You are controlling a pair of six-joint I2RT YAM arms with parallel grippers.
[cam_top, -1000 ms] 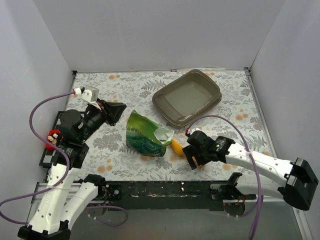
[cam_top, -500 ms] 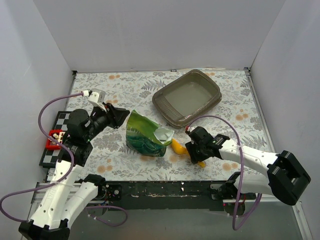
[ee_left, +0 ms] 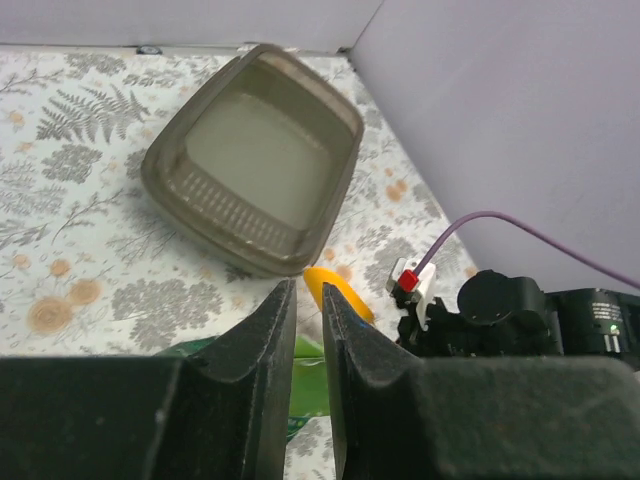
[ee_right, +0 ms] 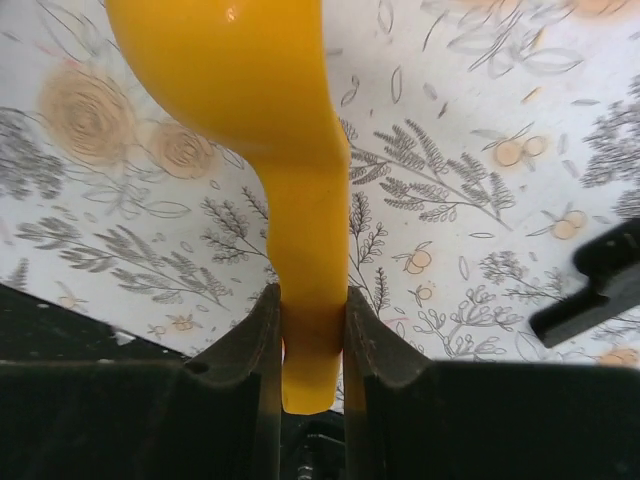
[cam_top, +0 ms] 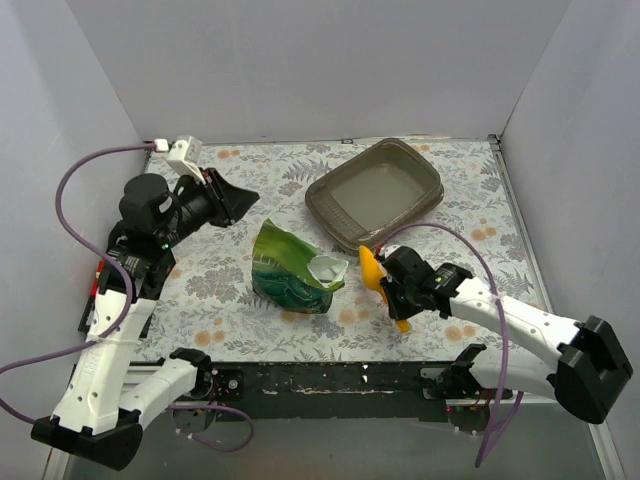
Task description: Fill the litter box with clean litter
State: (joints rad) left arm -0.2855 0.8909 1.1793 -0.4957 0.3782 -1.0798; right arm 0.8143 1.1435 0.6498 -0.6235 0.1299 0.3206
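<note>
The litter box [cam_top: 375,195] stands at the back right; its floor shows pale and even, and I cannot tell whether that is clean litter. In the left wrist view the litter box [ee_left: 255,160] lies ahead. A green bag [cam_top: 290,270] sits mid-table with its mouth open. My right gripper [cam_top: 397,297] is shut on the handle of a yellow scoop [cam_top: 369,264], bowl lifted toward the box. In the right wrist view the fingers clamp the scoop [ee_right: 250,90] at the gripper [ee_right: 312,300]. My left gripper [cam_top: 245,200] hovers left of the bag, jaws nearly together, empty [ee_left: 308,290].
White walls close in the left, back and right sides. A black checkered board [cam_top: 92,312] lies by the left arm's base. Purple cables loop from both arms. The flower-patterned tabletop [cam_top: 250,170] is bare behind the bag.
My right gripper closed on the scoop's handle, bowl swinging toward the box. My left arm shifted only a little.
</note>
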